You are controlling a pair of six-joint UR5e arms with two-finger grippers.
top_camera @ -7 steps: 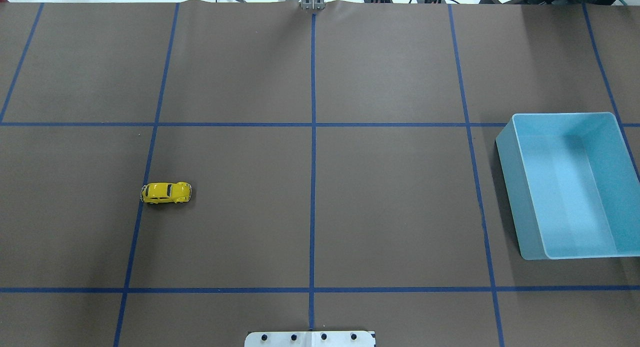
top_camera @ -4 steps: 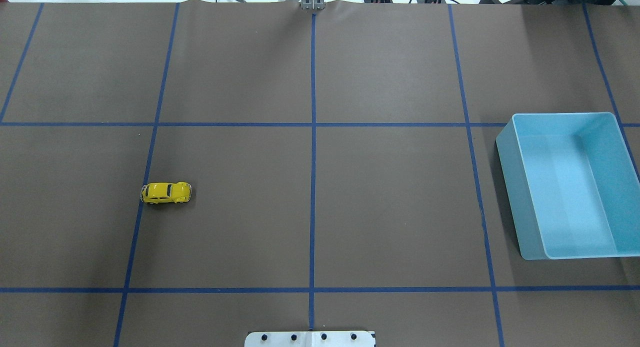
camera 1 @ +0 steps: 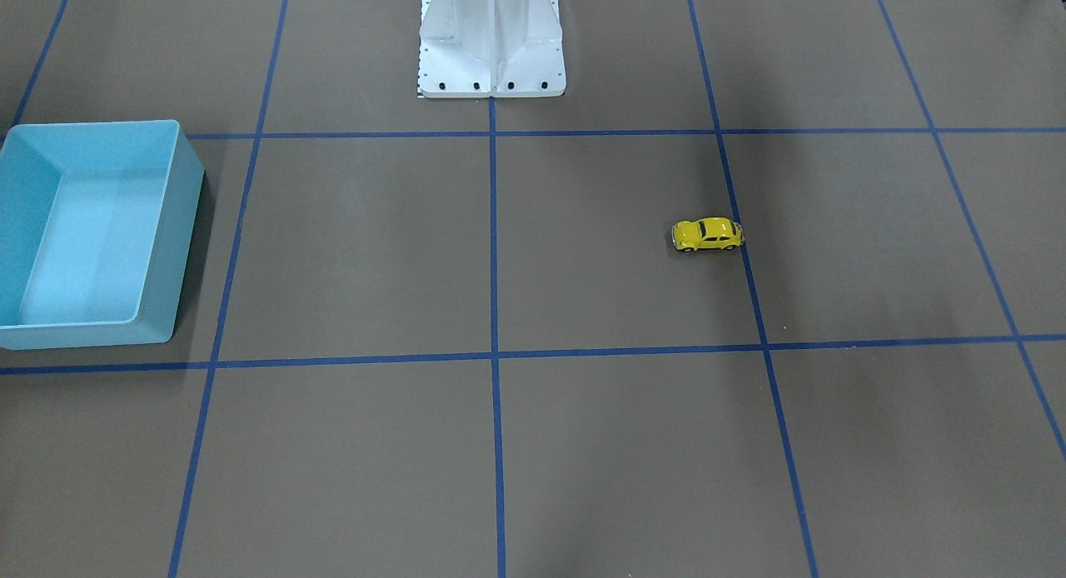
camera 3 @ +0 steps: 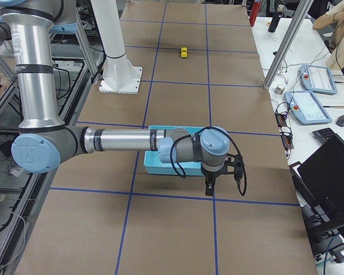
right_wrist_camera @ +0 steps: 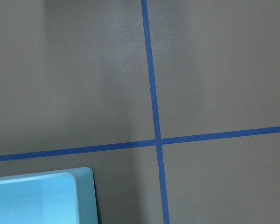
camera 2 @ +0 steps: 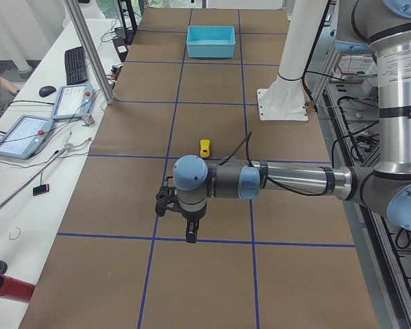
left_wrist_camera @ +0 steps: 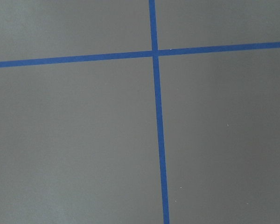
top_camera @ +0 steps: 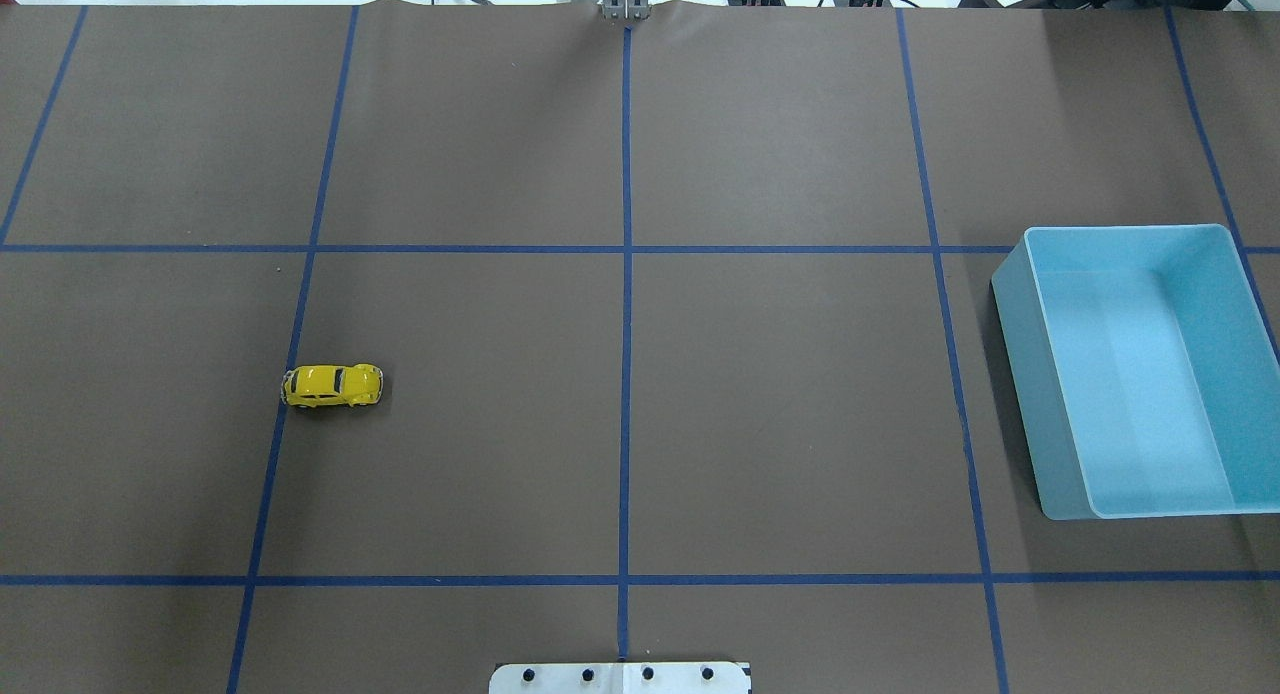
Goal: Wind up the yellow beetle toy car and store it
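Your yellow beetle toy car [top_camera: 333,385] stands free at left, well apart from the bin [top_camera: 1015,374] at right, probably awaiting winding. Whether the left gripper [camera 2: 190,233] or right gripper [camera 3: 209,187] gapes, I cannot tell.

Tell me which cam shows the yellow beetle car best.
Overhead exterior: the yellow beetle toy car is largest there, unobstructed, windows clear. Front-facing shows it slightly smaller, side-on. Both side views show only a small yellow speck. Neither wrist camera shows it.
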